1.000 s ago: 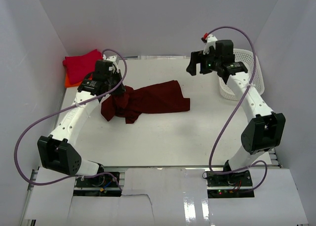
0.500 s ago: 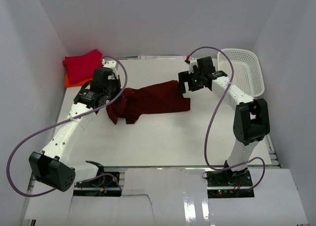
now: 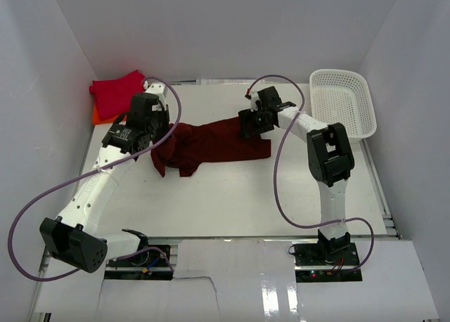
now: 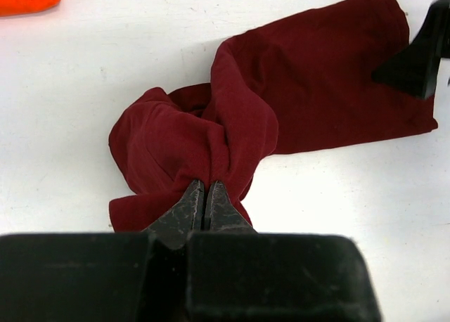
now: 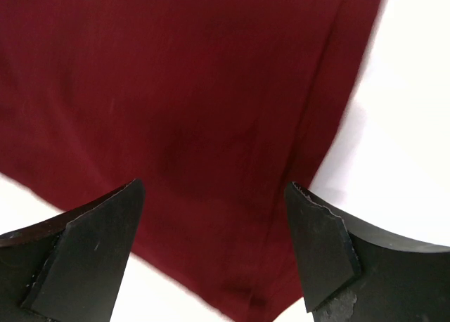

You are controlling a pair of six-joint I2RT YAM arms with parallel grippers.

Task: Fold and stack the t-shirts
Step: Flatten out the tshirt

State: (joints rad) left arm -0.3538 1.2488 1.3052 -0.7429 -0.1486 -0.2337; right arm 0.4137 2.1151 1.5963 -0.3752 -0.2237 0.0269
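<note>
On the white table (image 3: 232, 188), the left gripper (image 4: 204, 188) has its fingers pressed together, pinching the bunched left end of the maroon t-shirt (image 3: 211, 143), which lies mid-table. Beyond, the right gripper (image 5: 213, 187) hovers with fingers spread over the shirt's flat right end. In the far-left corner, a crimson t-shirt (image 3: 116, 90) lies on an orange t-shirt (image 3: 98, 114); a white basket (image 3: 342, 104) sits far right.
</note>
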